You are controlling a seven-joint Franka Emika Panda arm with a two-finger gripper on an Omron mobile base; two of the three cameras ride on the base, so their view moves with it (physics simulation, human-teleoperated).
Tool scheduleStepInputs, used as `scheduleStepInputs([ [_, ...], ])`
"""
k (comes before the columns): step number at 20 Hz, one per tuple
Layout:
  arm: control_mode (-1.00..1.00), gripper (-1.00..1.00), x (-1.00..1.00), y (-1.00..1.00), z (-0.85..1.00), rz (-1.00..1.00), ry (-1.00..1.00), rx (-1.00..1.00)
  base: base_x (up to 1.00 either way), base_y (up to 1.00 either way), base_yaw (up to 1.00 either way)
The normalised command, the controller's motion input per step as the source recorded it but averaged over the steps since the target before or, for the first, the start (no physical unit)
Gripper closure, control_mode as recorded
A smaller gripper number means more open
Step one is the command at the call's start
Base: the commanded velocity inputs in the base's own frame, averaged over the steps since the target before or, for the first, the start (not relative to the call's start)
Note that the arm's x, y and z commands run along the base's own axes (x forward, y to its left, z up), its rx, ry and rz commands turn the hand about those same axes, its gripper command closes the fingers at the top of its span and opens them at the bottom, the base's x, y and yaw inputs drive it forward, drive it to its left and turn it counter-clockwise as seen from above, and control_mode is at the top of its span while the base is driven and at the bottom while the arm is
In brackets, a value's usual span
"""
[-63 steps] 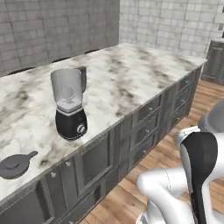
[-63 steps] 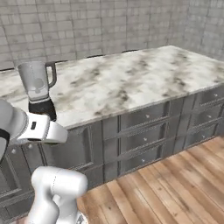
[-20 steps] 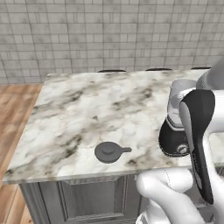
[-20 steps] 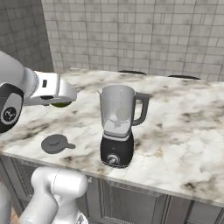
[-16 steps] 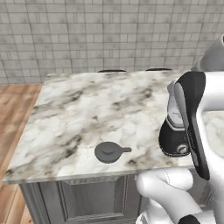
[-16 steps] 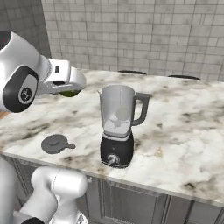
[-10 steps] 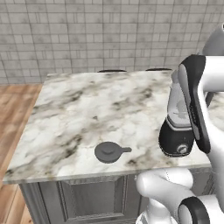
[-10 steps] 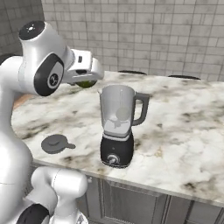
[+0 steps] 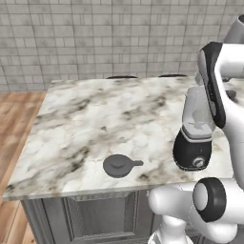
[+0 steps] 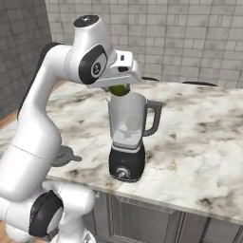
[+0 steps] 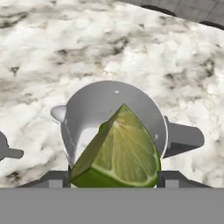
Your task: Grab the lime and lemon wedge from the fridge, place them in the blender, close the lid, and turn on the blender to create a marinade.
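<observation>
The lemon wedge [image 11: 117, 153] sits clamped between the gripper [image 10: 119, 89] fingers, held directly above the open mouth of the blender [image 10: 126, 140]. The white arm arches up from the base and bends over so the hand points down at the jar. In the hand view a small green shape shows inside the jar just behind the wedge's tip, too hidden to identify. No writing is readable anywhere. The lid [image 9: 121, 165] lies flat on the marble counter [image 9: 95, 124], well apart from the blender, near the front edge
</observation>
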Motion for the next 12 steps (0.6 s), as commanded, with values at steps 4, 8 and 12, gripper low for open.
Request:
scheduleStepInputs([
  [4,-1.00,1.00,0.40,-0.49,-0.27,0.00,0.24,0.00,0.00,0.00,0.00],
  [8,-1.00,1.00,0.35,-0.38,-0.38,0.00,0.13,0.00,0.00,0.00,0.00],
  [12,-1.00,1.00,0.34,-0.13,-0.47,0.00,0.02,0.03,0.00,0.00,0.00],
])
